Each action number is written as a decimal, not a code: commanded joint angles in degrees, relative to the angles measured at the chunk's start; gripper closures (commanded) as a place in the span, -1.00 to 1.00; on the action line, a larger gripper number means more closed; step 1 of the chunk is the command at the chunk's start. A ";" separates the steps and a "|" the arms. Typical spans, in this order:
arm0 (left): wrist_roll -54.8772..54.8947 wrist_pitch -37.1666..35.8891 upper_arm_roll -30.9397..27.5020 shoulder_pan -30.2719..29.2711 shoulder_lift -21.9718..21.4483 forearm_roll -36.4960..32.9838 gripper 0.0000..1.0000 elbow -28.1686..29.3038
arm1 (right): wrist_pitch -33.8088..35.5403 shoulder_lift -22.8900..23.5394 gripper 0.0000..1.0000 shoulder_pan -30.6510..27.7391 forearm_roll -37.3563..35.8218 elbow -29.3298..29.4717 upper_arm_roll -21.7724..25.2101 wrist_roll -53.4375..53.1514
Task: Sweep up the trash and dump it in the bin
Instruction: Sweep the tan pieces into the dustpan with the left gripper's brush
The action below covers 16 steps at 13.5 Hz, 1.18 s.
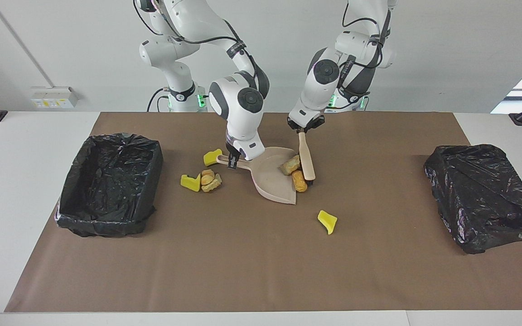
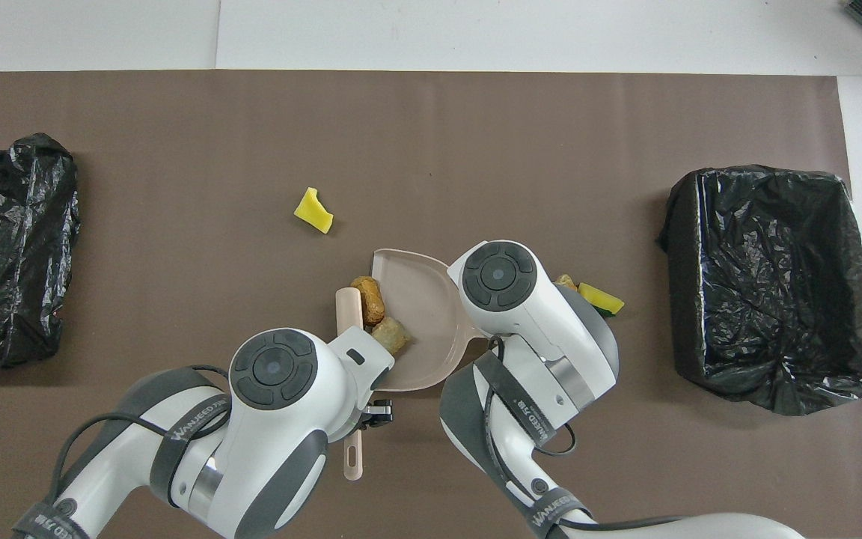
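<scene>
My left pincer (image 1: 303,130) hangs a little above the centre of the facing view, clenched on the top of the brush (image 1: 306,158) handle. The brush slants down to the tabletop (image 1: 25,217), its black bristles beside the open lip of the dustpan (image 1: 272,181). My right pincer (image 1: 232,161) is low, near the centre of the frame, and it grips the thin handle of the dustpan, which lies flat on the brown mat (image 1: 243,262).

Nearest to me, one bright yellow chunk (image 1: 212,157) with a foam look lies touching the end of that handle. At the pan's lip, pressed between bristles and pan, are two rough lumps: an olive-tan lump (image 1: 289,164) that is already on the pan floor, and an orange-brown lump (image 1: 299,180) that lies across the lip.

A little farther from me, toward the right arm's end, a second yellow chunk (image 1: 190,182) lies just beside a small tan cluster (image 1: 210,179) like crumbled rock; I cannot count its pieces surely. Farthest from me, below the centre of the frame, a yellow wedge (image 1: 327,221) lies alone, well apart from the pan.

At the frame's edge toward the right arm's end stands an open bin (image 1: 107,181) lined with a black bag. At the edge toward the left arm's end stands a second bin (image 1: 483,194), its black bag crumpled over it.
</scene>
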<state>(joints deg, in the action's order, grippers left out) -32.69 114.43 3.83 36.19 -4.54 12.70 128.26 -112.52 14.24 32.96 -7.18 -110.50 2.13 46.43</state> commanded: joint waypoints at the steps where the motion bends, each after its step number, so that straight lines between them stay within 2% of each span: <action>1: -0.27 -1.05 -0.93 1.78 2.68 0.84 1.00 -5.20 | 0.46 -1.23 1.00 0.08 0.85 -1.56 -0.11 -0.99; 4: 0.78 -4.29 -1.10 0.91 7.16 -2.66 1.00 -12.58 | 0.46 -1.23 1.00 0.08 0.85 -1.56 -0.11 -1.08; 7: 8.85 -4.31 -1.45 -1.81 7.96 -5.30 1.00 -13.12 | 0.46 -1.23 1.00 0.08 0.85 -1.56 -0.11 -1.08; 8: 11.57 -4.13 -1.45 -3.21 8.49 -9.58 1.00 -13.56 | 0.46 -1.23 1.00 0.08 0.85 -1.56 -0.11 -1.08; 11: 23.68 -4.48 -1.45 -10.05 12.34 -12.69 1.00 -18.99 | 0.46 -1.23 1.00 0.08 0.85 -1.56 -0.11 -1.17; 13: 32.38 -3.69 -1.45 -13.41 15.94 -17.42 1.00 -23.12 | 0.37 -1.23 1.00 0.08 0.94 -1.56 -0.11 -1.34; 16: 44.25 -3.43 -1.45 -19.73 21.66 -18.41 1.00 -30.68 | 2.20 -1.75 1.00 0.35 0.94 -1.65 -0.20 -4.59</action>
<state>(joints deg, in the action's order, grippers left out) 5.10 111.93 1.68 19.80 12.19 -4.37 104.49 -112.18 14.13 33.10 -7.06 -110.63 2.13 44.63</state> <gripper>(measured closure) 0.740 0.678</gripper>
